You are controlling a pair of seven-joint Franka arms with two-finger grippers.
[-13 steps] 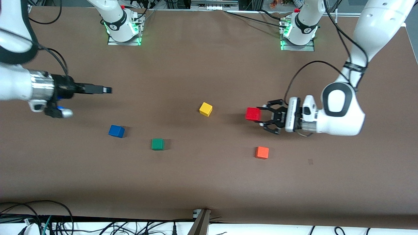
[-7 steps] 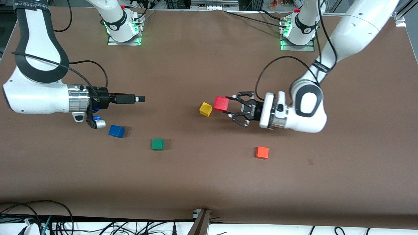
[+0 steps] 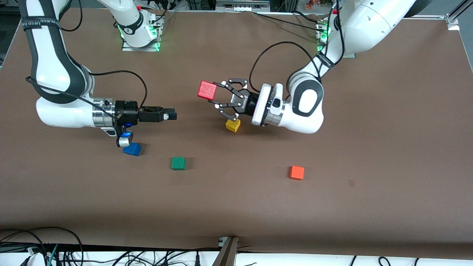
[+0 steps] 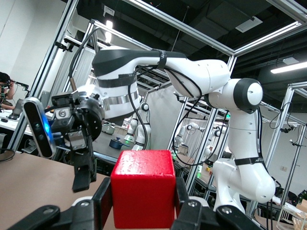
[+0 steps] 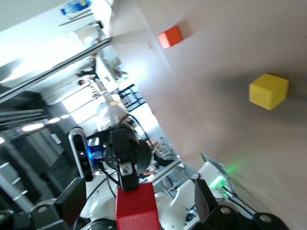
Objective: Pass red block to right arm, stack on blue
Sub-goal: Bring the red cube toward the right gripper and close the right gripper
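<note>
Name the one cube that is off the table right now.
The red block: it is gripped in the left gripper up in the air, while the blue, green, yellow and orange cubes all rest on the table.

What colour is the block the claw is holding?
Red block, held by the left gripper; clearest in left wrist view.

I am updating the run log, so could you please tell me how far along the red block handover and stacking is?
Done: the left gripper has the red block clamped and raised over the table near the yellow cube. In hand: the handover, with the right gripper pointed at the block, a gap between them. Left: the right arm's grasp, the left's release, and stacking on the blue cube, which is bare.
</note>
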